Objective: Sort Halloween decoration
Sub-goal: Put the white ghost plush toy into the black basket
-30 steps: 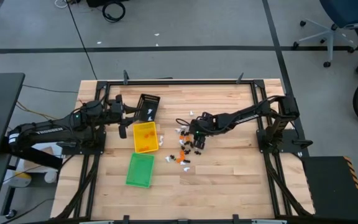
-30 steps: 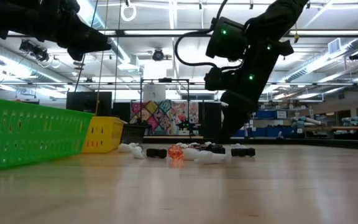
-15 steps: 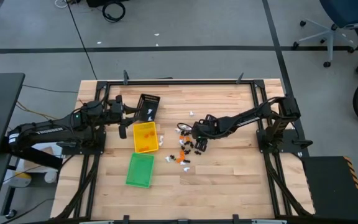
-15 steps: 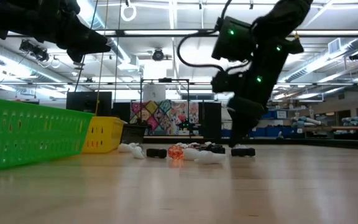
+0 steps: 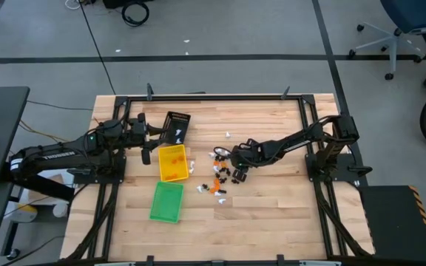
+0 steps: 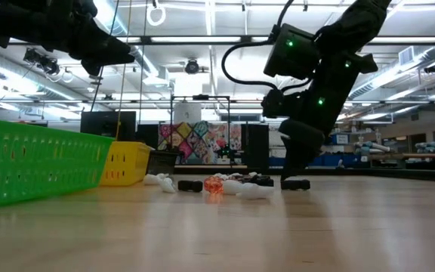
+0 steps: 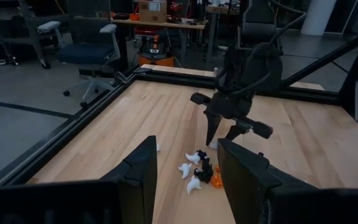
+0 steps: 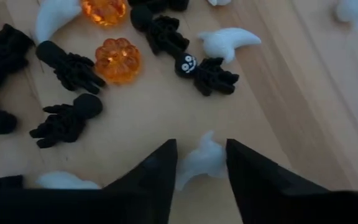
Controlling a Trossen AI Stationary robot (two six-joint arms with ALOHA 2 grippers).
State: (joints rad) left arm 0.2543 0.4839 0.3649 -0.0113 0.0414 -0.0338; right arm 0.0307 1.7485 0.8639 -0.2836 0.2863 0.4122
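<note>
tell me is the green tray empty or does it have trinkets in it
Empty, as far as the high view shows: the green tray looks plain green inside, while the yellow tray holds orange bits. The low view shows only its side wall.

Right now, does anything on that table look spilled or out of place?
Yes: the Halloween decoration lies scattered loose on the wood beside the yellow tray instead of sorted. One white ghost sits apart from the pile.

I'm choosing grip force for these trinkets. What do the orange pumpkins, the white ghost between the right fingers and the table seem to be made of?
Orange pumpkins: probably translucent hard plastic; they glow and show glossy highlights.
White ghost, between the right end effector fingers: looks like matte, opaque moulded plastic, possibly soft; hard to tell.
Table: light wood planks, with visible grain and seams.
</note>
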